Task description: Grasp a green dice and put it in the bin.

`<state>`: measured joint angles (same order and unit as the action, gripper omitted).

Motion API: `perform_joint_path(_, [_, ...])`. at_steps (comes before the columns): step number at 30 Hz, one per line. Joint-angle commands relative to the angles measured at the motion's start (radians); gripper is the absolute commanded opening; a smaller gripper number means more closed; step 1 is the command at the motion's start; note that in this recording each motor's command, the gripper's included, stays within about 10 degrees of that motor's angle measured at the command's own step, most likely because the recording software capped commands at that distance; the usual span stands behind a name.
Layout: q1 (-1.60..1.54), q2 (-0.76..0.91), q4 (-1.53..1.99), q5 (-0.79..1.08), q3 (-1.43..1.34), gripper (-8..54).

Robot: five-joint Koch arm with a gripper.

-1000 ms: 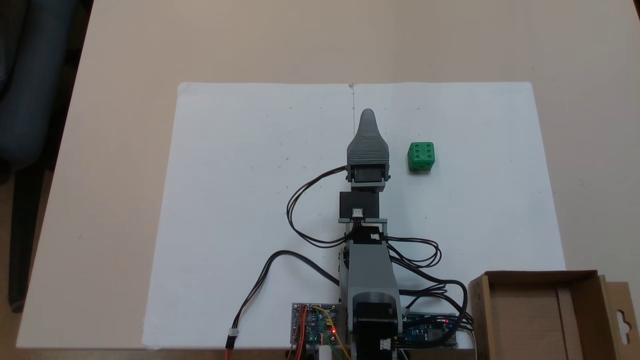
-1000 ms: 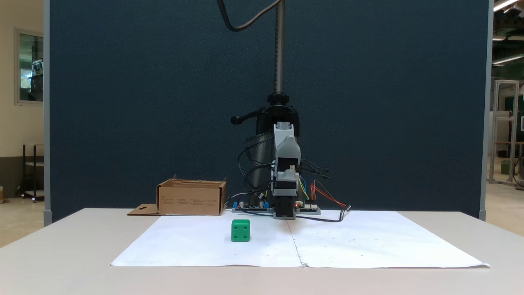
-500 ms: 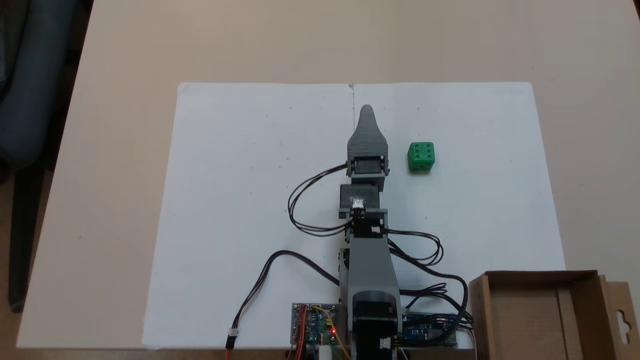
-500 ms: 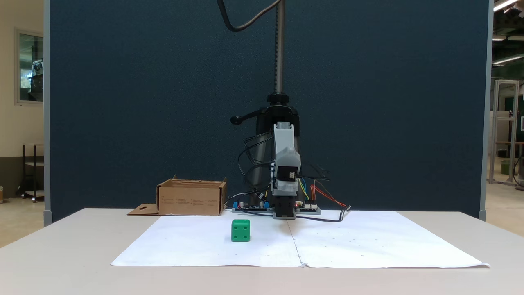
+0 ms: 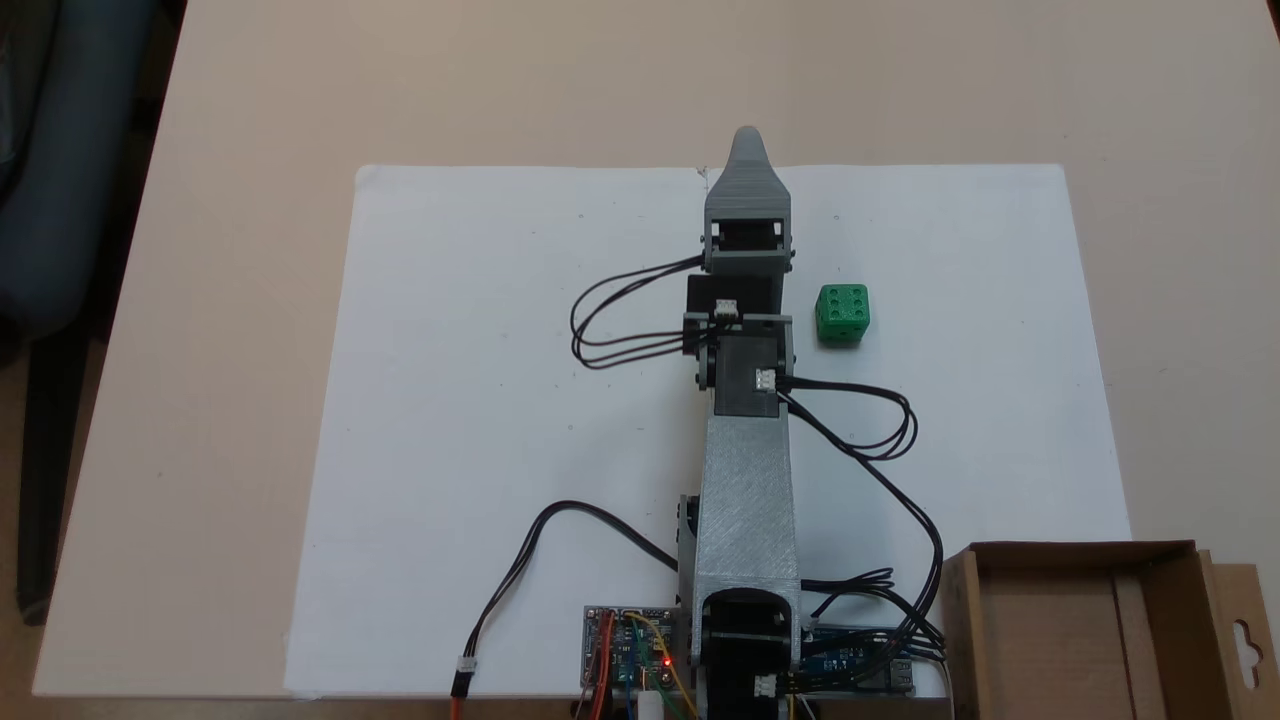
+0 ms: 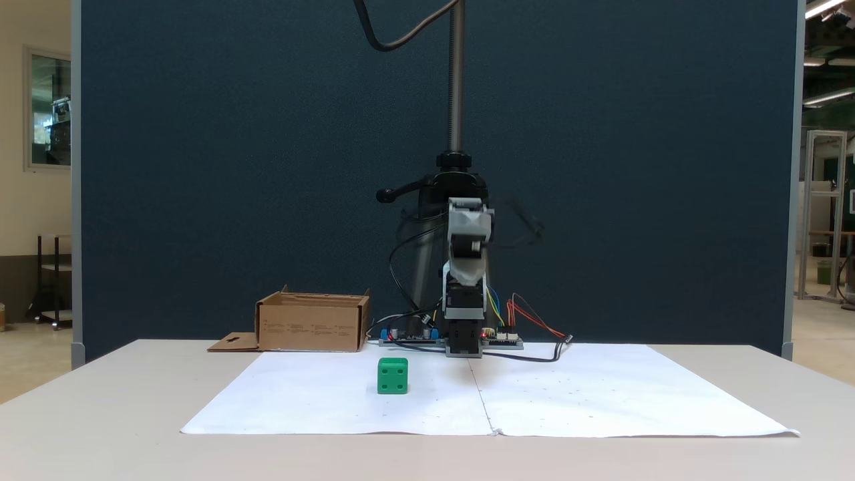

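Your gripper (image 5: 747, 140) reaches out at 12 o'clock from the base in the top-down fixed view, its tip past the far edge of the paper (image 5: 480, 400). One grey jaw lies over the other there, so you cannot tell whether they are apart or together. It holds nothing and touches nothing. In the front fixed view the gripper (image 6: 467, 267) is raised well above the table (image 6: 100, 414), blurred, and its jaws cannot be told apart either.

The dice (image 5: 842, 314) sits on the paper at 3 o'clock of your wrist, near but apart, six pips up. The front fixed view shows the dice (image 6: 393, 375) flat on the paper, a four-pip face forward.

The bin (image 5: 1165, 600) stands at 3 o'clock of the base, open side up; the front fixed view shows the bin (image 6: 312, 325) with its flap lying on the table
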<state>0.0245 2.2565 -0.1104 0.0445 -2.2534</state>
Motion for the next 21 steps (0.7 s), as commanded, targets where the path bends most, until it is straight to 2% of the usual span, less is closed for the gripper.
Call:
perform_joint_path(1, [0.014,0.106,0.156,0.018,0.11,43.8])
perform_joint_path(7, [0.008,0.077,0.503,0.012,0.288,43.3])
perform_joint_path(12, [0.003,-0.074,0.787,0.012,0.522,43.3])
perform_joint_path(21, [-0.011,-0.117,1.273,0.012,0.588,43.4])
